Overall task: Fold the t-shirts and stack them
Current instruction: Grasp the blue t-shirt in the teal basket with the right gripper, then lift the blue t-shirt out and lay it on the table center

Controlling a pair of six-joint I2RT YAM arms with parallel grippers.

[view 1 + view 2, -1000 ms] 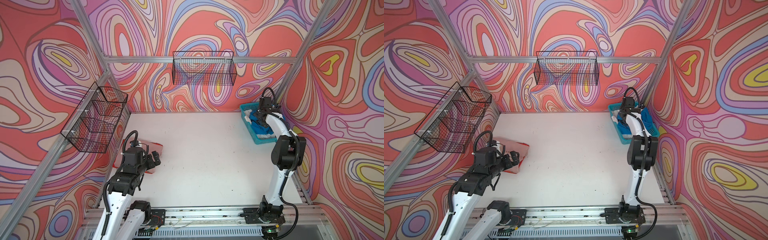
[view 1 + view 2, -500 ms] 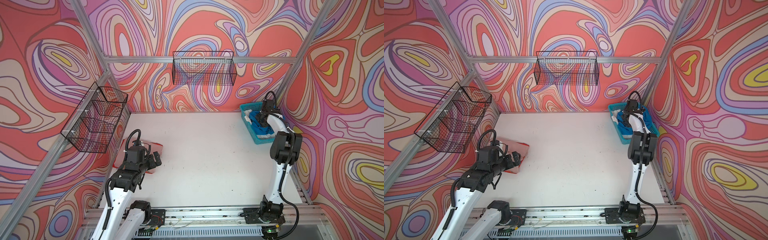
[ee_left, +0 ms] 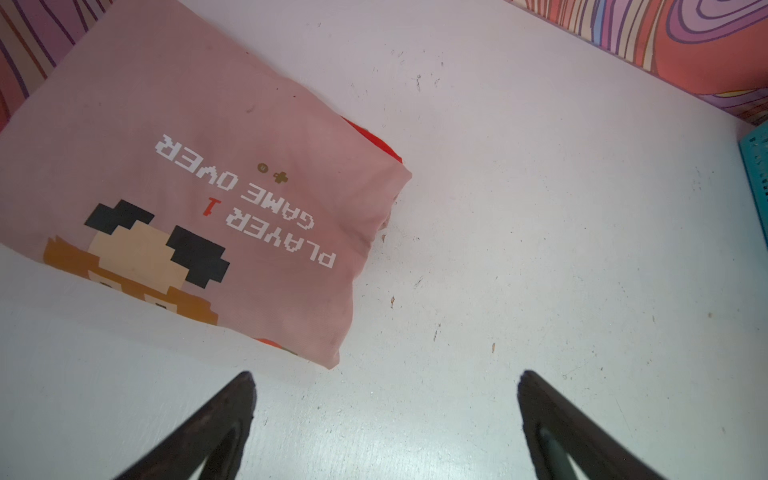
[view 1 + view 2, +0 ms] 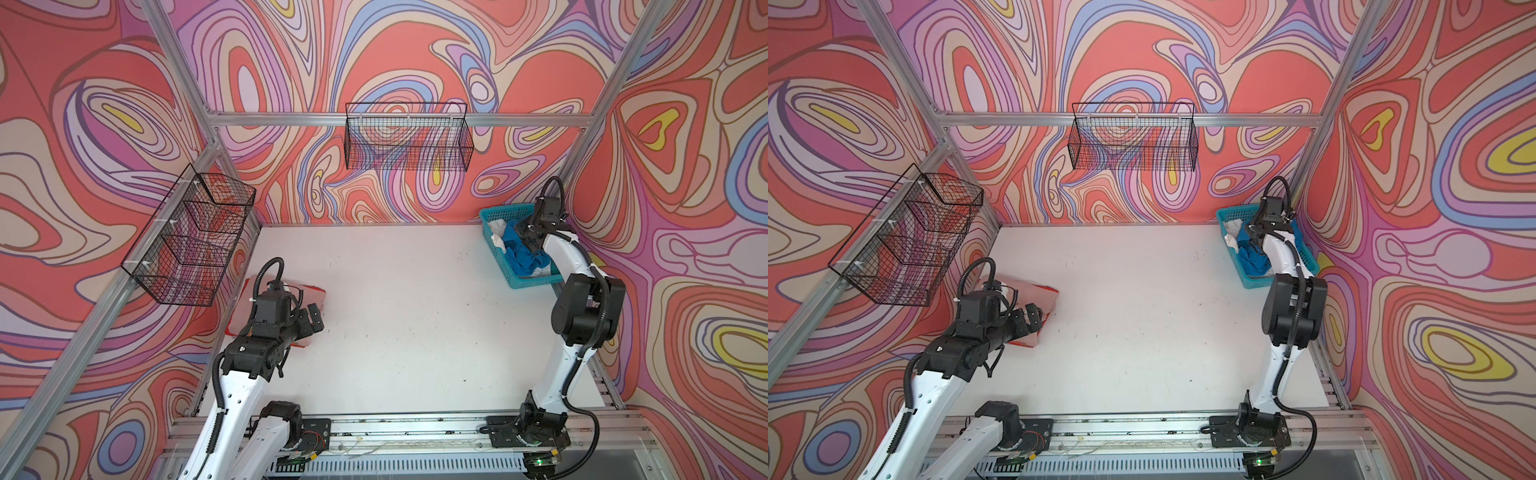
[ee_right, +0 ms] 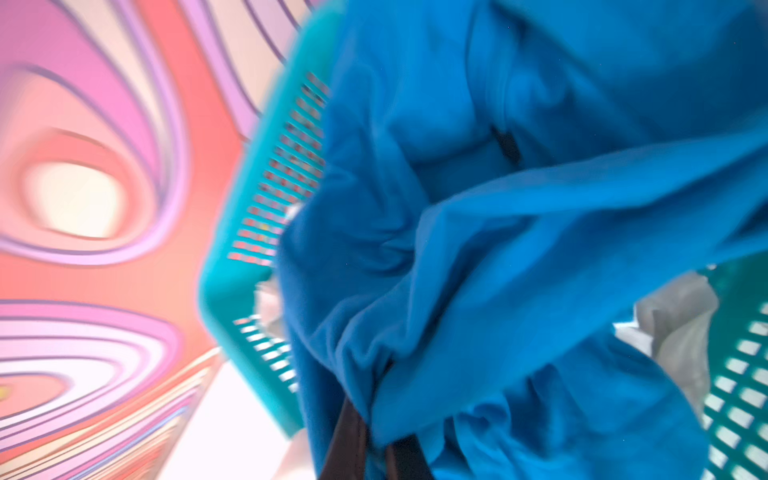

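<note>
My left arm (image 4: 237, 399) and right arm (image 4: 563, 251) had white links, black joints, ribbed black cables (image 4: 216, 376); my left gripper (image 3: 384, 376) was dark, wedge-fingered.

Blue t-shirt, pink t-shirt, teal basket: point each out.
blue t-shirt (image 5: 540, 249), right wrist view, bunched middle fold.
pink t-shirt (image 3: 187, 124), left wrist view, plain cloth beside the lettering.
teal basket (image 4: 534, 282), in a top view, near wall.

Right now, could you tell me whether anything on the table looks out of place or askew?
Only small things: a red cloth edge pokes out from under the folded pink t-shirt, so that stack is not flush, and dark specks dot the white table.
</note>
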